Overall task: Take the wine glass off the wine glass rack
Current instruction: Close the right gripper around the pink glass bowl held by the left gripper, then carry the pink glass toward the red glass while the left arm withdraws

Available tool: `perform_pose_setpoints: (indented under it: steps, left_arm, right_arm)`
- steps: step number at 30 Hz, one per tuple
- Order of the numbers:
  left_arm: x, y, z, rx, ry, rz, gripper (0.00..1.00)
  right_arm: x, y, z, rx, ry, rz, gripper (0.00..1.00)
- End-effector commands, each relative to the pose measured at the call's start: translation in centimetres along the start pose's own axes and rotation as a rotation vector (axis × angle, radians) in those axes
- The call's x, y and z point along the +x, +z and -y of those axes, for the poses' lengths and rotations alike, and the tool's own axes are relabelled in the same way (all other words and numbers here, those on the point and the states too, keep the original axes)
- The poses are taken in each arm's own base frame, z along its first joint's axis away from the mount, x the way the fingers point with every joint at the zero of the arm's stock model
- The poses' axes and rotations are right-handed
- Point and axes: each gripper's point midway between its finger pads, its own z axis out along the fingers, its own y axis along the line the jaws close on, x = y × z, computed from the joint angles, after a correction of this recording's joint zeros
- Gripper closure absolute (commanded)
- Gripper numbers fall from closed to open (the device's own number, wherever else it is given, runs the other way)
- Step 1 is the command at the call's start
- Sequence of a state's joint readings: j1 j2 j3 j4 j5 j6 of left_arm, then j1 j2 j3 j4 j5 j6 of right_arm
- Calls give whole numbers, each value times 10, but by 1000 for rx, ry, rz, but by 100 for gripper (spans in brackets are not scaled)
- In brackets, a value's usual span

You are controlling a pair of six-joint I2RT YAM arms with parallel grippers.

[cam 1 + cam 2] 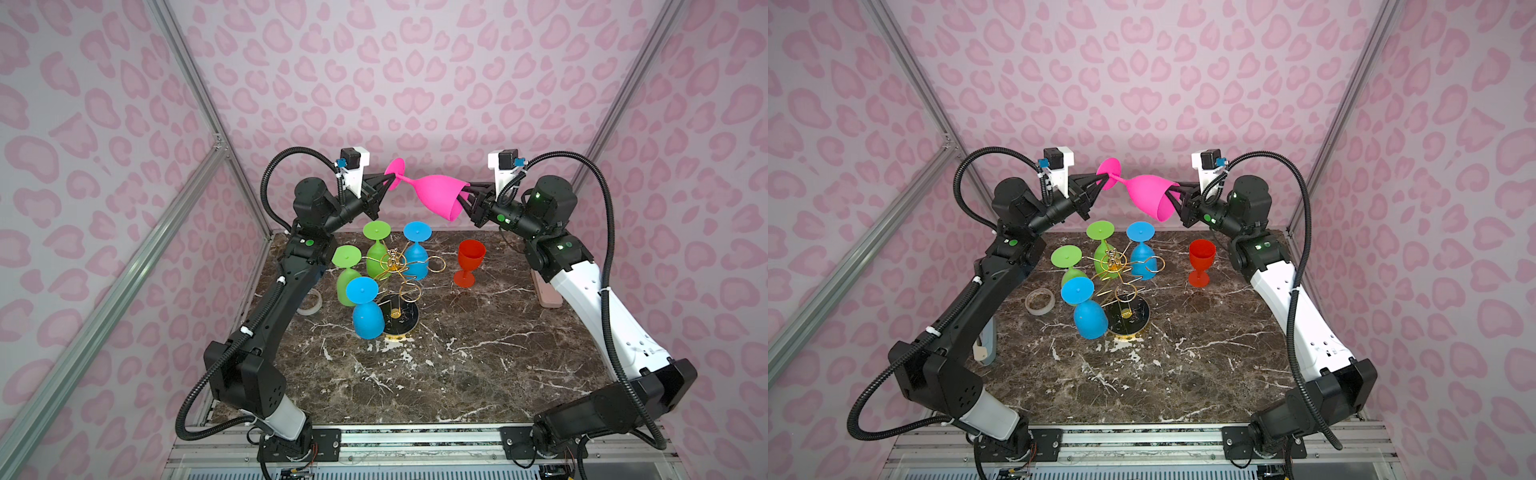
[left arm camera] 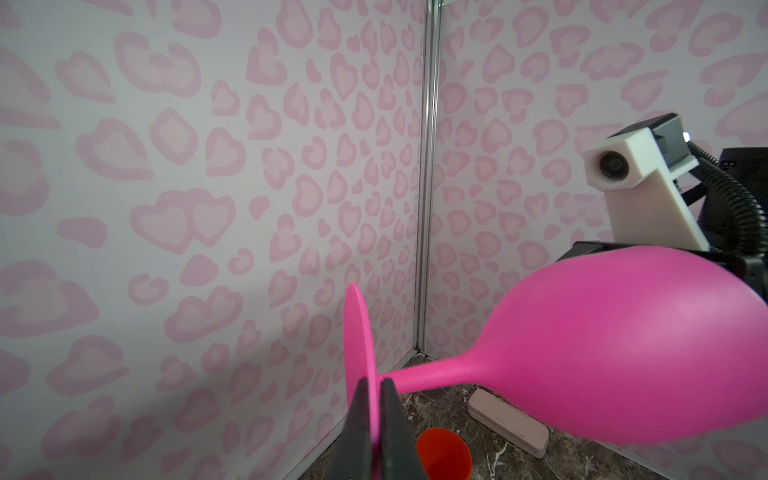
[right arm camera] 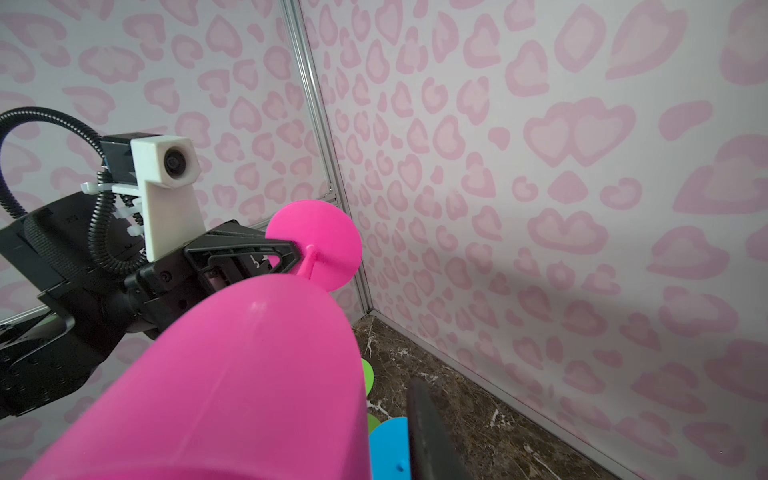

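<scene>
- The pink wine glass (image 1: 436, 195) is off the rack (image 1: 409, 318); it lies on its side in the air above the back of the table (image 1: 457, 365), between the two grippers
- The left gripper (image 2: 376, 399) is clenched on the glass's flat round foot, both fingers pinching the disc near its edge
- The right gripper (image 1: 463, 194) is at the mouth of the bowl, with one finger inside the bowl and one along the outer wall; I cannot tell whether it is squeezing the wall
- The rack is thin gold wire, with looped arms spreading from a central stem on a round black base with a gold rim
- Four glasses hang upside down in its loops: a green glass (image 1: 376, 259) at the back, a second green glass (image 1: 347, 282) on the left, a blue glass (image 1: 417, 257) at the back right and a second blue glass (image 1: 368, 318) in front
- A red glass (image 1: 471, 253) stands upright, mouth up, to the right of the rack and apart from it
- All the glasses are matte and opaque, with rounded bowls, thin stems and disc feet
- The table is dark brown stone with white veins
- A roll of tape (image 1: 1040, 301) lies flat near the left arm, and a pale oblong case (image 2: 507, 424) with rounded corners lies by the right arm
</scene>
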State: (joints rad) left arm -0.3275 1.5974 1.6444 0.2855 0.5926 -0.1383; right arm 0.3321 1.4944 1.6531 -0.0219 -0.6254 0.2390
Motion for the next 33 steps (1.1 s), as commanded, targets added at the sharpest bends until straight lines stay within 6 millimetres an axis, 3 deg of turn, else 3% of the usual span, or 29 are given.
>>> perform_pose_setpoints:
  steps: [1,5,10,13,15,16,22,25,29,33]
  left_arm:
    - [-13,-2,6,32,4,40,97]
    - [-13,-1,3,23,1,42,97]
    - [-14,0,1,16,3,45,87]
    - [-17,-2,-2,-3,8,49,60]
    - [-20,-5,-5,-29,25,53,30]
    - [-21,-7,-7,-42,37,53,24]
    - [-37,-29,-9,-145,109,84,8]
    - [-46,-44,-9,-200,141,101,1]
    - [-56,-65,-13,-292,160,120,2]
    - [-55,-85,-17,-357,164,119,2]
  right_arm:
    - [2,2,8,34,-7,-8,89]
    - [0,3,8,35,-10,-11,99]
    - [-5,0,8,51,-9,-12,100]
    - [-11,-4,10,76,-15,-20,100]
    - [-17,-12,16,105,-15,-19,100]
    - [-21,-17,20,120,-12,-14,100]
    - [-22,-57,91,340,68,-47,100]
    - [-6,-77,135,489,91,-126,100]
    - [19,-101,184,680,102,-265,100]
    - [42,-113,218,793,108,-397,100]
